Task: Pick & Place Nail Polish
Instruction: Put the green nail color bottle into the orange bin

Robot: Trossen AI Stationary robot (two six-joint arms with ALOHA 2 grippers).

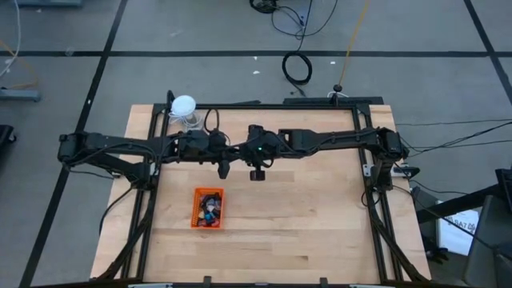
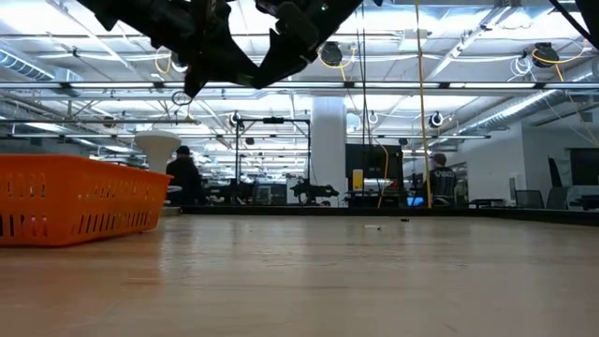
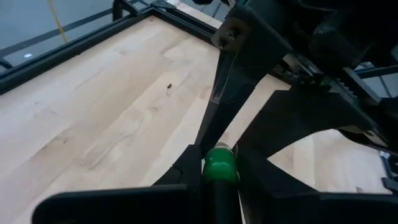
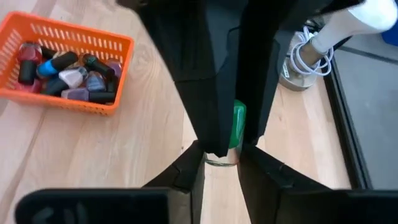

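- Green nail polish bottle (image 3: 220, 169) pinched between two claws in mid-air above the table (image 1: 320, 216), near its middle, a little beyond the orange tray (image 1: 208, 208).
- Left claw (image 3: 217, 167) shut on the bottle; right claw (image 4: 219, 163) narrow on the same bottle from the opposite side.
- Long axis seemingly in line with the meeting fingers; exact tilt unclear.
- Other bottles (image 4: 65, 74) heaped in the tray, on the left arm's side, so probably the nearer carrier.
- White ball on a stand (image 1: 185, 108) at the far left corner.

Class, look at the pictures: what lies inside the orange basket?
The orange basket holds a heap of nail polish bottles, red, purple and dark-capped. Any bottles underneath the heap are covered, so their number cannot be told.
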